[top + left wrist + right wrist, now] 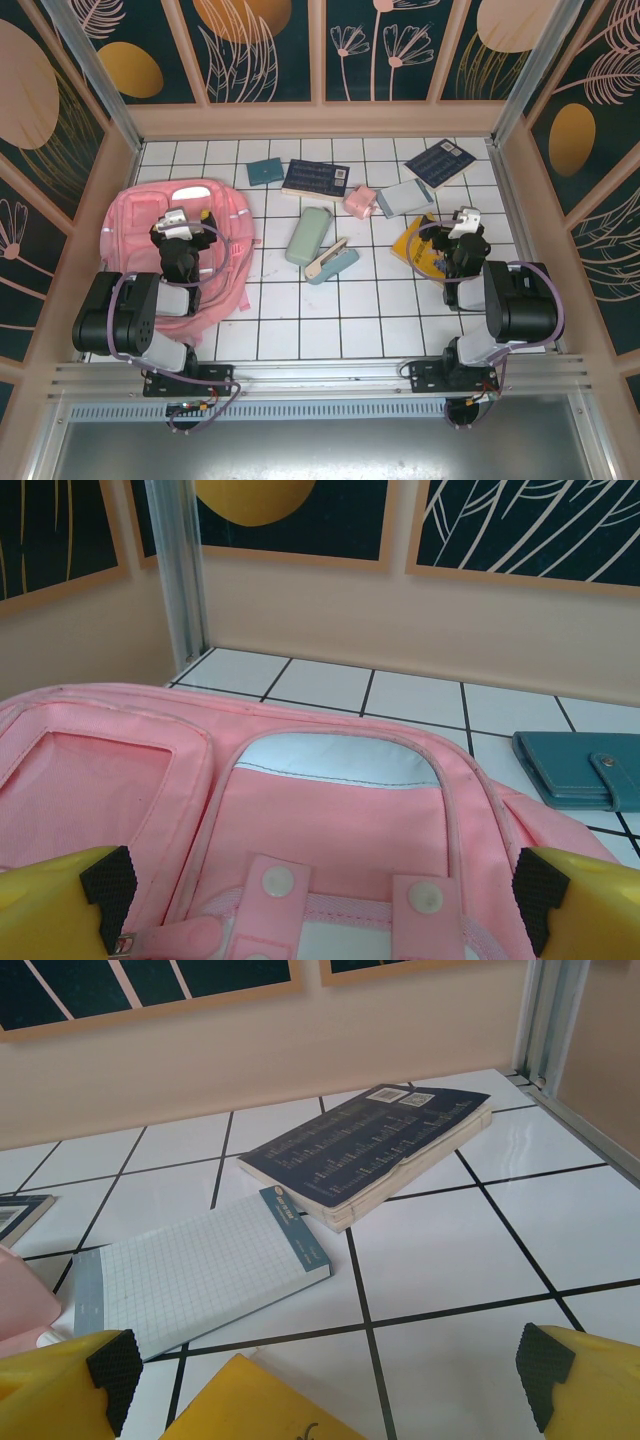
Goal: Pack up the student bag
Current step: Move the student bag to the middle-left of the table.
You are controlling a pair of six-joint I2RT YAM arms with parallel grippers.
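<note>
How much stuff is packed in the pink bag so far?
Nothing looks packed yet. The student bag lies flat. The left gripper hangs open over it, the right gripper open by the yellow book, both empty. Left to pack from the tiles: grid notepad, dark book, teal wallet, green pencil case.

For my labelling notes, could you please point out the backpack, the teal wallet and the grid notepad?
backpack (330, 825), left wrist view, on the pink front panel below the pale strip.
teal wallet (565, 770), left wrist view, on its cover.
grid notepad (195, 1270), right wrist view, on the middle of its squared page.
</note>
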